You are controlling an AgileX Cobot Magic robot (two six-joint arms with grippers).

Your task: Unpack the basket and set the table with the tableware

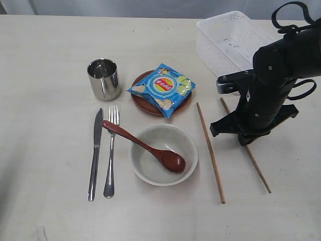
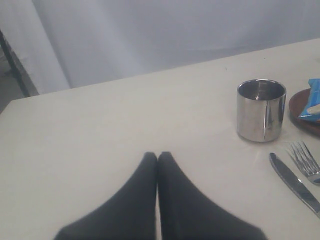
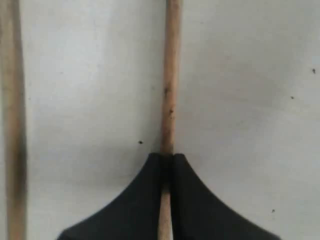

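The white basket (image 1: 230,40) stands at the back right of the table (image 1: 45,55). A steel cup (image 1: 104,79), a knife (image 1: 95,150) and a fork (image 1: 111,150) lie to the left. A dark red spoon (image 1: 145,148) rests in the pale bowl (image 1: 189,145). A blue chip bag (image 1: 163,89) covers the reddish plate (image 1: 143,103). Two chopsticks lie apart: one (image 1: 210,153) beside the bowl, the other (image 1: 257,168) under my right arm. My right gripper (image 3: 167,156) is shut on that second chopstick (image 3: 170,75). My left gripper (image 2: 157,155) is shut on nothing, well away from the cup (image 2: 261,110).
The right arm's black body (image 1: 273,85) hangs over the table between the basket and the chopsticks. The table's far edge meets a grey backdrop (image 2: 175,35). In the left wrist view the knife (image 2: 292,182) and fork (image 2: 305,160) lie close to the cup.
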